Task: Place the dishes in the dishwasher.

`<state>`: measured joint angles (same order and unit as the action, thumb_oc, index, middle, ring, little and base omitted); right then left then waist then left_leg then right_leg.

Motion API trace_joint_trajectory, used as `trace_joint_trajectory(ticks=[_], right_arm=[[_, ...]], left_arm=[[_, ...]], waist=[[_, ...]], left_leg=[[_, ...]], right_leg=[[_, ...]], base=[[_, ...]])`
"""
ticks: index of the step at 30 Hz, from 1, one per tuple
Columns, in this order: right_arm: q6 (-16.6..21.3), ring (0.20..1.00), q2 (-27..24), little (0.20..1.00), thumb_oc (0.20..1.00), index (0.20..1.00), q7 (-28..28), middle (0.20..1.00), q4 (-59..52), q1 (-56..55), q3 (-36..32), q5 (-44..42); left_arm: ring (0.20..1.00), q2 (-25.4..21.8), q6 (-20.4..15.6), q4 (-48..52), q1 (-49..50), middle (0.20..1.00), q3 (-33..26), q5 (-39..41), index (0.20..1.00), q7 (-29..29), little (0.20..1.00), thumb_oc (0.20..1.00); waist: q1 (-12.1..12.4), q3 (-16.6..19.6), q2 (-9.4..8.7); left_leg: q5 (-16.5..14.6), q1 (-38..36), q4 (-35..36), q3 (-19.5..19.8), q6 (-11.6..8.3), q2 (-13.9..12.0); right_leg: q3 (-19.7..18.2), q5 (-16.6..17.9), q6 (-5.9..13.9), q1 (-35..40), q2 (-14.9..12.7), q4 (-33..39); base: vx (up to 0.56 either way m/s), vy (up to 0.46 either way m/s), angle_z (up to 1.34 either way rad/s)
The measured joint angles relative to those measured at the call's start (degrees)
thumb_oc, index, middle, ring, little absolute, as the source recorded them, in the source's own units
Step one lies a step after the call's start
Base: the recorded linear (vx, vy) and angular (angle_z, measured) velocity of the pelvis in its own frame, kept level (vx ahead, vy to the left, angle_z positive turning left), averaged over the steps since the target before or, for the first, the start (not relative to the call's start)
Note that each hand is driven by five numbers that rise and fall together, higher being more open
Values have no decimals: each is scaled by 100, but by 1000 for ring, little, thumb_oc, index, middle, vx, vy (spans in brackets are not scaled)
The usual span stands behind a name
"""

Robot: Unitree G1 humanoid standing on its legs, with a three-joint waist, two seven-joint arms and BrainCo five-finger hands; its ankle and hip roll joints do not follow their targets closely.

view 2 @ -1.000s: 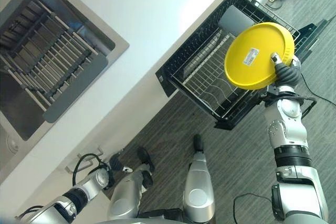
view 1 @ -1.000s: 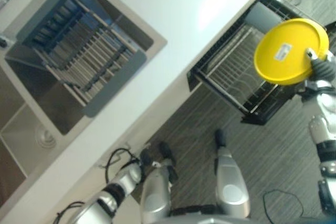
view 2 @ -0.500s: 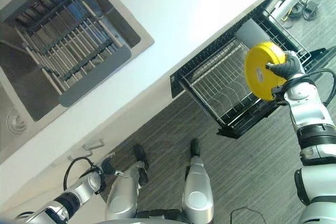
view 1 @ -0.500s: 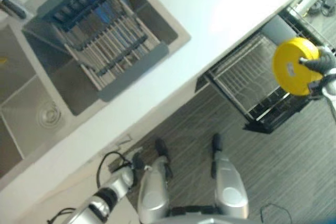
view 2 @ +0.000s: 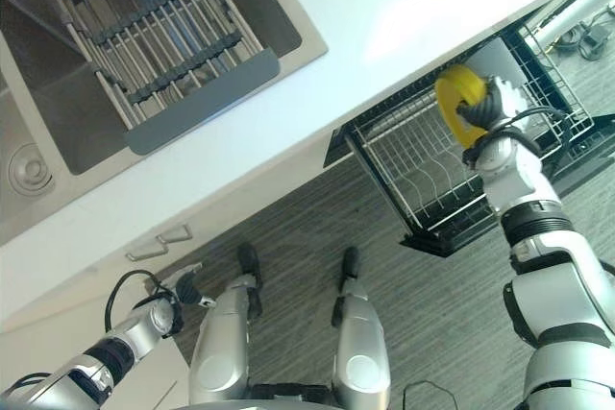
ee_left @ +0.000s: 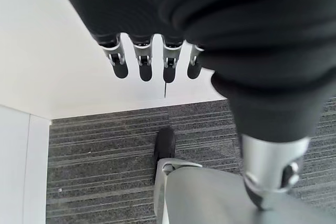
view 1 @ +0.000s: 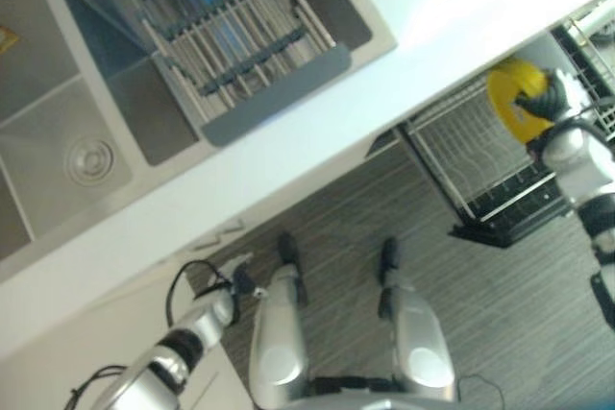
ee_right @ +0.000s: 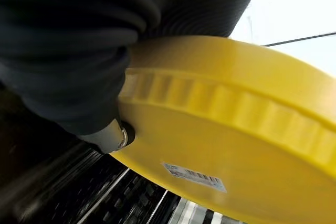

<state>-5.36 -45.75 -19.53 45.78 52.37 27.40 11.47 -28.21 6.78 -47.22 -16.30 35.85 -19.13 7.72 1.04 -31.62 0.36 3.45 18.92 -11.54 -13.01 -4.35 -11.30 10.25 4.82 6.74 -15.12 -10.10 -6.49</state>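
Over dishwasher rack [view 2: 423, 175]: right hand [view 2: 492, 103] fingers grip yellow plate [view 2: 456, 103] (on edge); left hand [ee_left: 157, 61] fingers straight

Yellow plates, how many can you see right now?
1. The yellow plate is held in the right robot hand over the pulled-out dishwasher rack. Others could be hidden under the counter.

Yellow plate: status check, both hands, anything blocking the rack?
Right hand shut on yellow plate, held on edge over the pulled-out dishwasher rack. Left hand open, idle, down by the cabinet front. Rack slots below the plate look free.
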Motion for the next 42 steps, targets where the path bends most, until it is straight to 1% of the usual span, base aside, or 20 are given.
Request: trace_joint_trajectory(ticks=[1, 2, 6, 8, 11, 14, 18, 20, 24, 27, 30, 34, 35, 36, 37, 38, 39, 40, 41, 42], right_arm=[[40, 200, 42, 200, 200, 200, -319, 200, 97, 176, 242, 286], [62, 200, 44, 200, 200, 200, -494, 200, 180, 225, 362, 395], [145, 200, 71, 200, 200, 200, -1099, 200, 463, 226, 364, 596], [185, 200, 81, 200, 200, 200, -1580, 200, 608, 226, 348, 798], [204, 200, 89, 200, 200, 200, -2405, 200, 794, 313, 376, 1286], [-94, 200, 107, 200, 200, 200, -3288, 200, 826, 353, 368, 1614], [-540, 200, 214, 200, 200, 200, -3822, 200, 1008, 338, 372, 1673], [-686, 200, 211, 200, 200, 200, -3937, 200, 1306, 489, 370, 1668], [-781, 200, 181, 200, 200, 200, -4151, 200, 1715, 1006, 584, 1671], [-772, 200, 185, 200, 200, 200, -4163, 200, 1659, 998, 595, 1671], [-770, 200, 182, 200, 200, 200, -4157, 200, 1640, 997, 597, 1684], [-769, 200, 147, 200, 200, 200, -4124, 200, 1649, 991, 707, 1674], [-724, 294, 137, 294, 294, 294, -4100, 294, 1648, 1013, 769, 1653], [-641, 479, 123, 479, 479, 479, -4091, 479, 1666, 1081, 776, 1649], [-640, 247, 123, 247, 247, 247, -4091, 247, 1666, 1082, 776, 1649], [-454, 247, 126, 247, 247, 247, -4010, 247, 1666, 1105, 793, 1485], [-397, 595, 128, 595, 595, 595, -3968, 595, 1666, 1097, 798, 1431], [-292, 1000, 120, 1000, 1000, 1000, -3956, 1000, 1666, 1089, 768, 1285], [-192, 1000, 124, 1000, 1000, 1000, -3899, 1000, 1664, 1077, 738, 1178], [9, 1000, 127, 1000, 1000, 1000, -3806, 1000, 1664, 1069, 720, 1052]], left_arm=[[1000, 48, -40, -21, -42, 1000, 70, 28, 1000, 76, 1000, 1000], [1000, 66, -56, -30, -42, 1000, 70, 52, 1000, 117, 1000, 1000], [1000, 84, -149, -27, -48, 1000, 76, 52, 1000, 228, 1000, 1000], [1000, 60, -215, 5, -66, 1000, 242, 51, 1000, 346, 1000, 1000], [1000, 75, -298, 13, -188, 1000, 476, 54, 1000, 470, 1000, 1000], [1000, 108, -363, 129, -179, 1000, 531, 303, 1000, 635, 1000, 1000], [1000, 131, -448, 120, -171, 1000, 594, 334, 1000, 784, 1000, 1000], [1000, 126, -525, 107, -172, 1000, 683, 452, 1000, 895, 1000, 1000], [1000, 147, -655, 116, -70, 1000, 734, 683, 1000, 1023, 1000, 1000], [1000, 154, -698, 120, -6, 1000, 681, 757, 1000, 1067, 1000, 1000], [1000, 151, -699, 152, 9, 1000, 697, 790, 1000, 1076, 1000, 1000], [1000, 144, -697, 216, 42, 1000, 691, 800, 1000, 1132, 1000, 1000], [1000, 140, -702, 221, 47, 1000, 696, 800, 1000, 1145, 1000, 1000], [1000, 136, -716, 228, 49, 1000, 694, 804, 1000, 1187, 1000, 1000], [1000, 136, -717, 228, 49, 1000, 694, 804, 1000, 1188, 1000, 1000], [1000, 130, -747, 264, 64, 1000, 695, 907, 1000, 1216, 1000, 1000], [1000, 126, -747, 284, 65, 1000, 695, 909, 1000, 1221, 1000, 1000], [1000, 125, -746, 303, 69, 1000, 693, 908, 1000, 1226, 1000, 1000], [1000, 123, -743, 316, 73, 1000, 693, 910, 1000, 1226, 1000, 1000], [1000, 122, -741, 346, 82, 1000, 690, 912, 1000, 1226, 1000, 1000]], waist=[[28, -19, 123], [21, -14, 163], [76, -17, 230], [67, -14, 296], [74, -14, 479], [67, -14, 658], [80, -5, 676], [85, -2, 680], [85, 52, 766], [130, 59, 777], [123, 70, 795], [126, 96, 834], [125, 97, 837], [130, 108, 853], [130, 108, 853], [154, 123, 877], [158, 123, 877], [154, 123, 878], [153, 124, 878], [152, 124, 878]], left_leg=[[19, 136, -3, -5, 29, 58], [20, 202, -29, -2, 32, 77], [37, 318, -48, -1, 64, 117], [57, 374, -43, -4, 92, 132], [100, 586, -36, -1, 139, 144], [172, 860, -34, -9, 176, 179], [277, 913, 135, -50, 231, 284], [365, 934, 263, -50, 238, 347], [527, 982, 540, -73, 261, 484], [538, 987, 558, -74, 265, 491], [550, 1008, 650, -150, 279, 544], [551, 1137, 659, -179, 281, 563], [551, 1150, 668, -178, 282, 565], [560, 1227, 671, -163, 273, 573], [560, 1228, 671, -163, 273, 572], [583, 1320, 689, -161, 282, 578], [589, 1338, 704, -165, 284, 588], [596, 1350, 725, -167, 286, 599], [596, 1352, 738, -168, 287, 610], [596, 1371, 748, -176, 287, 627]], right_leg=[[-7, 31, 31, -139, -59, -22], [-6, 41, 42, -196, -82, -26], [-12, 39, 41, -332, -133, -79], [-21, 35, 39, -416, -147, -115], [-28, 32, 36, -664, -161, -197], [-64, -8, 34, -1057, -208, -421], [-140, -71, 63, -1302, -321, -618], [-141, -68, 78, -1387, -353, -637], [-188, -164, 69, -1616, -456, -758], [-176, -143, 127, -1639, -459, -771], [-242, -163, 149, -1769, -526, -822], [-286, -179, 164, -1952, -534, -876], [-289, -212, 165, -1983, -538, -915], [-291, -258, 170, -2090, -549, -993], [-291, -258, 170, -2092, -549, -993], [-293, -264, 164, -2205, -551, -1037], [-297, -271, 164, -2242, -557, -1050], [-301, -279, 170, -2269, -567, -1061], [-301, -289, 176, -2281, -575, -1065], [-309, -294, 182, -2311, -599, -1073]], base=[[-100, 54, 10], [-102, 47, 6], [-55, 29, 1], [-82, 23, -1], [-111, 28, 0], [-87, 38, 1], [-100, 9, 3], [-64, 40, 8], [-37, 12, 5], [-56, 34, 1], [-51, 40, -5], [-37, -15, -2], [0, 0, 0], [-18, 9, 4], [-14, 12, 4], [0, 0, 0], [0, 0, 0], [-15, 37, 2], [-5, 46, 2], [-2, 49, 2]])
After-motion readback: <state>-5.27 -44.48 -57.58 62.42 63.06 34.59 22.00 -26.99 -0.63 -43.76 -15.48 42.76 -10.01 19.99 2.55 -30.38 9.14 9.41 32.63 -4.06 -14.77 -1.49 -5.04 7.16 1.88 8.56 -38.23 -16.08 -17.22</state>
